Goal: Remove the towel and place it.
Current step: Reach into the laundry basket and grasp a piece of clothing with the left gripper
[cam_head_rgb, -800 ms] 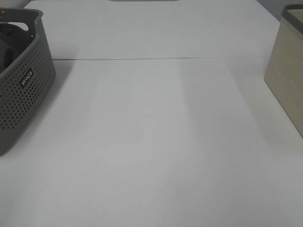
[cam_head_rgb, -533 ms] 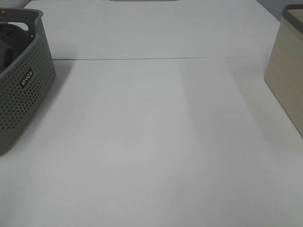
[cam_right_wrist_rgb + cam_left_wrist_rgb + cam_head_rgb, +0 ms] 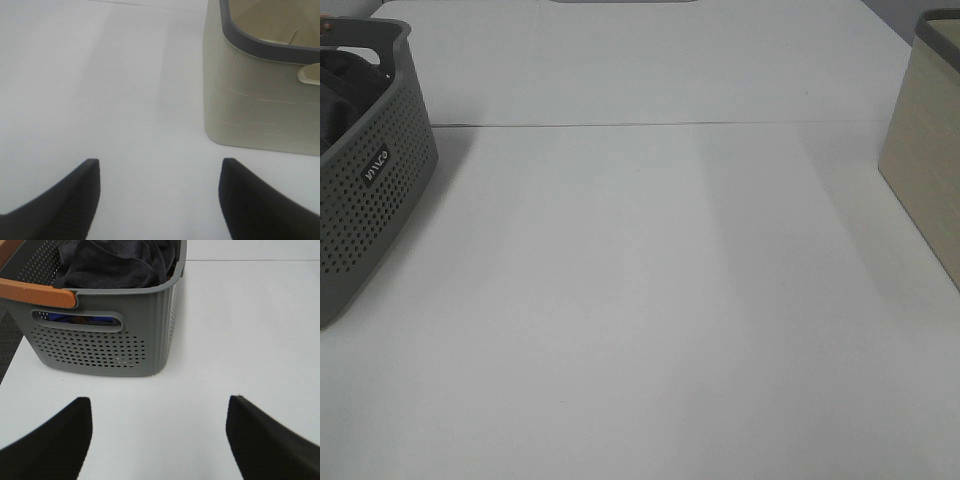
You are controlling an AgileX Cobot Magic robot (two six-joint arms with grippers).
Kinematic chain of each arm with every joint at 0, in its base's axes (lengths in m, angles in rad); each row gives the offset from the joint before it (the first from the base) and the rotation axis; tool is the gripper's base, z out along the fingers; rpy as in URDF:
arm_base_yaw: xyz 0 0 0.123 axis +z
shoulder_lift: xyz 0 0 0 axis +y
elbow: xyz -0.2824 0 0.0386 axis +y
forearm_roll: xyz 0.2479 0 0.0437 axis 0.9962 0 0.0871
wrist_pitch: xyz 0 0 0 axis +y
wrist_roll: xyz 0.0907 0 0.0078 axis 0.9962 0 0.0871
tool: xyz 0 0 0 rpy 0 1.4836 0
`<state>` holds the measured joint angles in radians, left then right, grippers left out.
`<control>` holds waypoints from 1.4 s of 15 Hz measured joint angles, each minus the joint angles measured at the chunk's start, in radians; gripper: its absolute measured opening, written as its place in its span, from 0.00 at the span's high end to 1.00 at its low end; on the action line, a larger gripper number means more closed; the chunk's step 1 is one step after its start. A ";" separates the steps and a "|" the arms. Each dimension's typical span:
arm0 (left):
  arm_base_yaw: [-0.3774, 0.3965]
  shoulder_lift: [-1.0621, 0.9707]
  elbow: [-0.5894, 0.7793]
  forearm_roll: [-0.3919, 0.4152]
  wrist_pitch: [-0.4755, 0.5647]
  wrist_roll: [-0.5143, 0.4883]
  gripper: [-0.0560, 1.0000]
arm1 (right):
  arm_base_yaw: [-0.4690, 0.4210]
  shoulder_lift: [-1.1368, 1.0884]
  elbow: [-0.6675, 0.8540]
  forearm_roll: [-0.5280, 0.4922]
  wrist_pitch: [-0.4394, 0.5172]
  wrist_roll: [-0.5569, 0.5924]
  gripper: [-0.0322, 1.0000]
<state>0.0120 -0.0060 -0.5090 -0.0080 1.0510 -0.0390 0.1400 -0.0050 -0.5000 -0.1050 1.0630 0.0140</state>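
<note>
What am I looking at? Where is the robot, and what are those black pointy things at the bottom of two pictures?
It is a robot with two arms. One camera sits high up and looks down at the white table; the arms are out of its sight. The other two cameras ride on the arms' wrists. The black shapes are the robot's fingers. The left end effector faces a grey basket full of little holes, with a dark towel bunched inside. The right end effector faces a beige bin. Both are open and hold nothing.
</note>
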 joint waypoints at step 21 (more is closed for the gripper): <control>0.000 0.000 0.000 0.000 0.000 0.039 0.01 | 0.000 0.000 0.000 0.000 0.000 0.000 0.33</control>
<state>0.0120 -0.0060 -0.5090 -0.0080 1.0510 0.0000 0.1400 -0.0050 -0.5000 -0.1050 1.0630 0.0140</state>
